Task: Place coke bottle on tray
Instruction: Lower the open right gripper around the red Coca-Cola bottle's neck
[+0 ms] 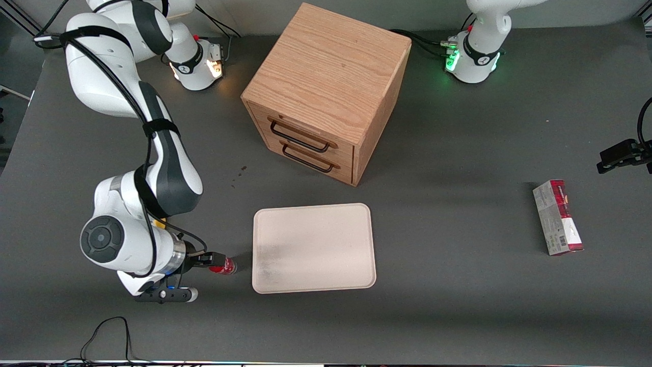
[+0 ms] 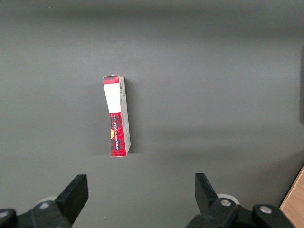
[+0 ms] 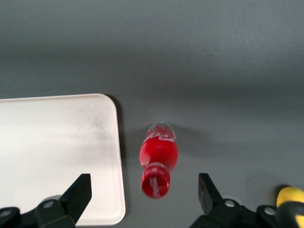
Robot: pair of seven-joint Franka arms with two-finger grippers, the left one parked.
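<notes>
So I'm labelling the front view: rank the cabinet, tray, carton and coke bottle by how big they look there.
1. wooden drawer cabinet
2. tray
3. carton
4. coke bottle, lying beside the tray, with the open gripper hovering just above it.

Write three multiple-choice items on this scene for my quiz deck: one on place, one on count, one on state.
1. Where is the tiny red-capped coke bottle?
A. on the table beside the pale cream-pink rectangular tray
B. on the tray
C. in a drawer

2. How many handles show on the wooden drawer cabinet?
A. one
B. two
C. four

3. The right gripper is:
A. shut on the bottle
B. open above the bottle
C. holding the tray

Key: 1 A, the bottle lies off the rim. 2 B, two dark handles. 3 B, fingers spread either side.
</notes>
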